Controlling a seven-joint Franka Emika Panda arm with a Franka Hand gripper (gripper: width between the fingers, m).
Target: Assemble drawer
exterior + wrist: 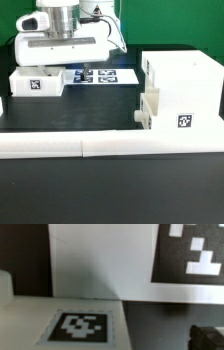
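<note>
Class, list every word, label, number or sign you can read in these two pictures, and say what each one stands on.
Words, letters, numbers: none can be read in either view.
Casing: one black-and-white square tag, a pattern, no text.
Small tray: one square tag, pattern only.
Marker board: several square tags, pattern only, blurred in the wrist view.

Bare table (90,112) lies open at the exterior view's left of the casing (185,85); the low white bar (100,148) walls its near side.
</note>
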